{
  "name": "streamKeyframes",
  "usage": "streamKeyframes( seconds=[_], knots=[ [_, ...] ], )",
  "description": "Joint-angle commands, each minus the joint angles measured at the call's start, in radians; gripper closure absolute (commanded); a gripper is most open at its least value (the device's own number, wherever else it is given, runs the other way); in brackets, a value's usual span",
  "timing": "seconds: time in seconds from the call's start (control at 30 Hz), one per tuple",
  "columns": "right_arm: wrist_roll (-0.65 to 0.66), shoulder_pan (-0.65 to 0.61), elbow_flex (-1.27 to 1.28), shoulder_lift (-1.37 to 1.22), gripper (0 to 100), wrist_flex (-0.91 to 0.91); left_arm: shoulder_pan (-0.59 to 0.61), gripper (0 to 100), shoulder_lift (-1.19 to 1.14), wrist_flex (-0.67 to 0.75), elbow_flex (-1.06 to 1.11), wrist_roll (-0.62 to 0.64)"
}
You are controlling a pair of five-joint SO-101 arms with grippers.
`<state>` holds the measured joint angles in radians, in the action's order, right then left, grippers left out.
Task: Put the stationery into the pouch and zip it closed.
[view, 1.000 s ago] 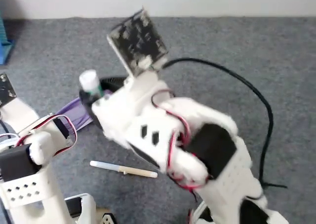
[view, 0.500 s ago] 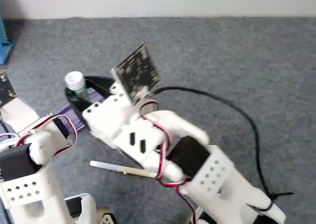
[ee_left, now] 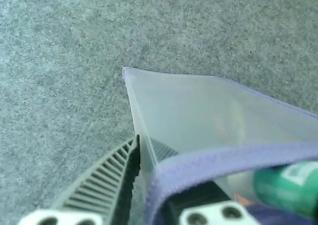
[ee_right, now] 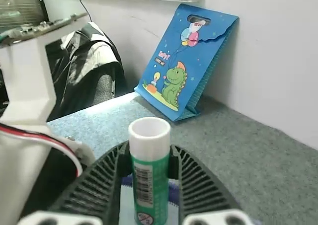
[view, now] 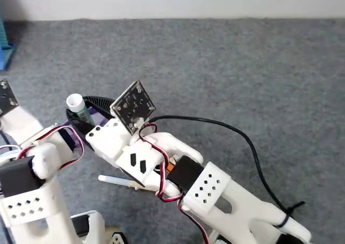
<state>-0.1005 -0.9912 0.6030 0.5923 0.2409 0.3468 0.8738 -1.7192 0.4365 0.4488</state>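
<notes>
My right gripper (view: 81,113) is shut on a green glue stick with a white cap (view: 75,104), held upright at the left of the table. In the right wrist view the glue stick (ee_right: 148,173) stands between the black fingers (ee_right: 196,185). The clear pouch (ee_left: 208,120) with a purple zip edge (ee_left: 218,160) is held up by my left gripper (ee_left: 144,185), which is shut on its rim. The glue stick's green body (ee_left: 288,187) sits at the pouch mouth. A strip of the purple pouch (view: 96,112) shows under the right gripper. A white and beige pen (view: 129,183) lies on the grey carpet.
The right arm (view: 215,190) stretches from the bottom right across the table's middle, its black cable (view: 253,158) trailing behind. The left arm's base (view: 27,195) stands at the bottom left. A blue gift bag (ee_right: 191,61) leans on the wall at the far left.
The right arm has swung left and down with the glue stick, bringing it from above the pouch to its mouth. The left arm and the pen have stayed put.
</notes>
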Motion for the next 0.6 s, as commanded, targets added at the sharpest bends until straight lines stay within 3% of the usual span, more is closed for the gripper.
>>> streamKeyframes(
  seconds=[0.0,0.1,0.23,0.43,0.57],
  knots=[
    [0.015,-0.001,-0.031,0.038,99.1,-0.053,0.008,99,-0.011,0.025,-0.030,0.012],
    [0.017,-0.005,-0.044,0.031,99.1,-0.041,0.008,99,-0.011,0.025,-0.030,0.012],
    [0.025,-0.001,-0.044,0.045,98.3,0.127,0.009,99,-0.011,0.023,-0.030,0.012],
    [-0.020,-0.001,-0.069,0.107,75.3,0.312,0.009,99,-0.011,0.023,-0.030,0.012],
    [-0.038,0.054,-0.133,0.139,78.7,0.432,0.009,99,-0.011,0.023,-0.030,0.012]
  ],
)
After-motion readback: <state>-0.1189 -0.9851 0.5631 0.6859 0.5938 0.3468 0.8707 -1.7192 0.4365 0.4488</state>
